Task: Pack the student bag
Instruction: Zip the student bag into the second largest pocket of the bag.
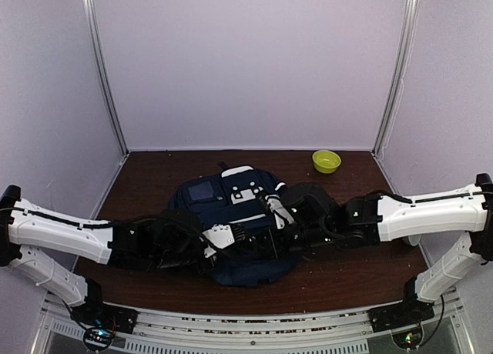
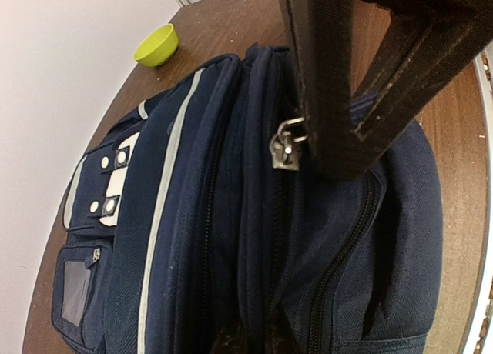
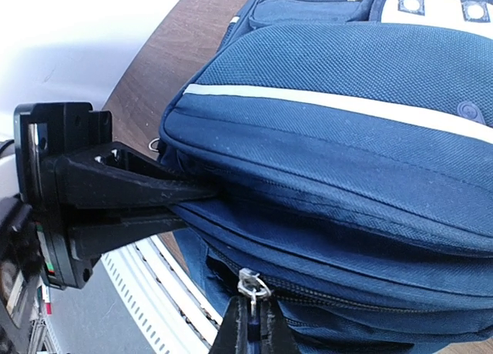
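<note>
The student bag (image 1: pixel 231 200), navy with white stripes and patches, lies in the middle of the brown table. My left gripper (image 1: pixel 243 237) is at its near side, shut on a fold of the bag's fabric; from the right wrist its black fingers (image 3: pixel 154 191) reach into the seam between two compartments. My right gripper (image 3: pixel 258 327) is shut on a metal zipper pull (image 3: pixel 250 283). In the left wrist view, that zipper pull (image 2: pixel 283 148) sits against the right gripper's dark fingers (image 2: pixel 327 100), on a closed zip line of the bag (image 2: pixel 177 215).
A small yellow-green bowl (image 1: pixel 326 161) stands at the back right of the table, and it also shows as the bowl (image 2: pixel 156 45) in the left wrist view. White walls enclose the table on three sides. A metal rail (image 1: pixel 246 329) runs along the near edge.
</note>
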You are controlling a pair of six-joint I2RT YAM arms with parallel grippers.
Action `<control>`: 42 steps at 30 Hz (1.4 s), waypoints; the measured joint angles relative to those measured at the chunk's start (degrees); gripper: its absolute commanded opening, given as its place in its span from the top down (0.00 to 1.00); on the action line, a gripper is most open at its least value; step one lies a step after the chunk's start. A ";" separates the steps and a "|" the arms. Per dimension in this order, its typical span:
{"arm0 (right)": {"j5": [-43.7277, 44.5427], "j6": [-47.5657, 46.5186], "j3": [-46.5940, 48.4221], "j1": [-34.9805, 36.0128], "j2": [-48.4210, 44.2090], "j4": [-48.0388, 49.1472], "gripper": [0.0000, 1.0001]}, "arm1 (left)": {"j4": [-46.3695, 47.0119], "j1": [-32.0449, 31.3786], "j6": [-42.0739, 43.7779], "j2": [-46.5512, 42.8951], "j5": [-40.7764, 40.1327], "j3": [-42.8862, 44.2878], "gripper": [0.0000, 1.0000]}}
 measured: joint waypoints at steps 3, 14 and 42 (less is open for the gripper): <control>0.22 -0.79 -0.07 -0.68 -0.74 -0.11 1.00 | -0.15 0.00 0.02 -2.36 -0.46 -0.83 1.00; -3.58 -3.61 -7.32 -9.81 -5.73 1.84 1.00 | -6.67 0.07 -0.52 -16.35 -1.99 -5.81 1.00; -20.81 -16.70 15.26 -24.00 22.10 2.19 0.63 | -23.56 0.94 -2.25 -37.11 1.20 -5.44 0.87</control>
